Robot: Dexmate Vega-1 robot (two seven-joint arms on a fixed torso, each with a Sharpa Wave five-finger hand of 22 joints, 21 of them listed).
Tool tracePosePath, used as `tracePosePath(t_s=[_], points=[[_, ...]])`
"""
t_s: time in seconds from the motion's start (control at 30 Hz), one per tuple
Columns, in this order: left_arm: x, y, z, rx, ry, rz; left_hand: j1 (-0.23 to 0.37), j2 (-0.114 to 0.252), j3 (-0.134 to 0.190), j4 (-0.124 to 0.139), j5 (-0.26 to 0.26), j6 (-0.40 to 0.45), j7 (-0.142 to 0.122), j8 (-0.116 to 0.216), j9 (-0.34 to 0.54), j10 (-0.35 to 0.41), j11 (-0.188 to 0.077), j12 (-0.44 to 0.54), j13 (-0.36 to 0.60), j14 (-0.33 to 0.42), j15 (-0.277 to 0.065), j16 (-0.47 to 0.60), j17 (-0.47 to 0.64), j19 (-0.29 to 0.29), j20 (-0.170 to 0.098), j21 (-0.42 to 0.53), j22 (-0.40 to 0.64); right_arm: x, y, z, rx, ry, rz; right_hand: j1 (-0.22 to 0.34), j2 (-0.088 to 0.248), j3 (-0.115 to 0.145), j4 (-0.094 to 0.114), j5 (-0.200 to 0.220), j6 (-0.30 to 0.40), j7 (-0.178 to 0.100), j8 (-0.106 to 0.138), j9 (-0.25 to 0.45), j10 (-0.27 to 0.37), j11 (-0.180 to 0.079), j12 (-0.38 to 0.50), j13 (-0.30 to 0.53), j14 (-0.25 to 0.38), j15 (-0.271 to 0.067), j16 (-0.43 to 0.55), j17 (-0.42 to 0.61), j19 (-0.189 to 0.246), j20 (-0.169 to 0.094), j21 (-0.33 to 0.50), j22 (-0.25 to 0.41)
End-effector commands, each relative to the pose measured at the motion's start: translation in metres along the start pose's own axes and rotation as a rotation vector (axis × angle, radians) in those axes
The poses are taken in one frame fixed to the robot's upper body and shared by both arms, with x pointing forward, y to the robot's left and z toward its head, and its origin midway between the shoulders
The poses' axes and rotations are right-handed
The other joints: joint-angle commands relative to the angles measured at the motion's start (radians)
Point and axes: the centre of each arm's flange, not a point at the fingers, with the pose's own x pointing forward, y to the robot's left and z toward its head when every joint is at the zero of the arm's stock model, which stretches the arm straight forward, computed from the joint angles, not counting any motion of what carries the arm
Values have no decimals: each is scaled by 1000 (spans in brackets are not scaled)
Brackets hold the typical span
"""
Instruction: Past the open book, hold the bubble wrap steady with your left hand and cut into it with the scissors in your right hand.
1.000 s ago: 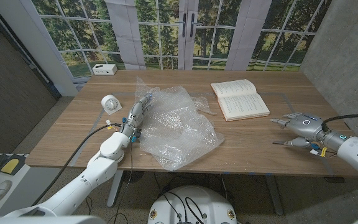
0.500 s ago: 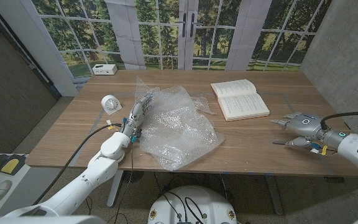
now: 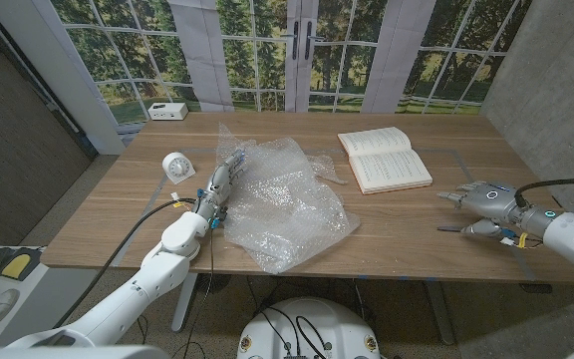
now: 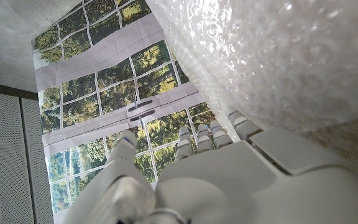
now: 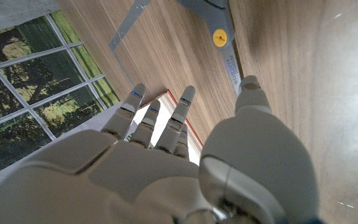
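Tabletop: light-brown wooden tabletop (image 3: pixel 407 224), seen from head view.
Bubble wrap: big crumpled sheet of clear bubble wrap (image 3: pixel 282 199), mid-tabletop, a bit toward left edge; one corner reaches near edge. In left wrist view the wrap (image 4: pixel 278 56) sits just past the fingers.
L hand: white-and-grey left hand (image 3: pixel 217 184) at wrap's left margin, fingers stretched out toward far edge, lying along/against the plastic. Not clenched; whether it actually pins the wrap, can't tell. Left wrist view: fingers (image 4: pixel 199 138) straight, side by side, next to the wrap.
Book: open book w/ cream pages (image 3: pixel 384 158), toward far right corner, just beside wrap's far right part. Red-edged book corner (image 5: pixel 182 121) shows past right fingertips in right wrist view.
R hand: grey right hand (image 3: pixel 476 207) near right edge, well apart from wrap, fingers spread, grasping nothing.
Scissors: grey-bladed scissors w/ yellow pivot screw (image 5: pixel 219 34) lying on the wood, blades closed. Thumb (image 5: pixel 253 99) is just at one blade; touching or not, can't tell.
Clock: small white round clock (image 3: pixel 176 166) near left edge, beside L hand.
White box: small white box-shaped device (image 3: pixel 167 111) at far left corner.
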Motion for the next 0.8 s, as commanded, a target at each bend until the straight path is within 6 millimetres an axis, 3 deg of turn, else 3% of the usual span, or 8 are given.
tracePosePath(t_s=[0.03,0.73,0.8], points=[[0,-2,-1,-3,1,-6,-8,-1,-7,-2,2,2,0,3,2,-2,0,4,2,-7,0,7,6,-3,2,2,2,0,6,-1,-7,-3,33,35,17,21,-10,-3,-8,0,3,2,-8,-3,-3,0,4,-177,-1,1,1,-3,1,2],[-2,-4,-3,-6,6,-4,-13,-3,-10,0,2,1,0,3,2,-2,2,3,2,-8,0,8,6,-4,1,1,2,-2,13,-9,-19,19,54,52,24,29,-12,-10,-3,-2,8,1,13,-4,1,-3,7,-173,1,1,2,-11,1,1],[-2,-5,-4,-6,6,-4,-13,-3,-10,0,2,1,1,3,2,-1,1,4,2,-7,0,8,6,-4,2,2,2,-3,14,-8,-25,12,43,57,27,31,-11,-13,2,-17,10,1,14,-5,0,-5,6,-172,2,1,2,-12,1,1]])
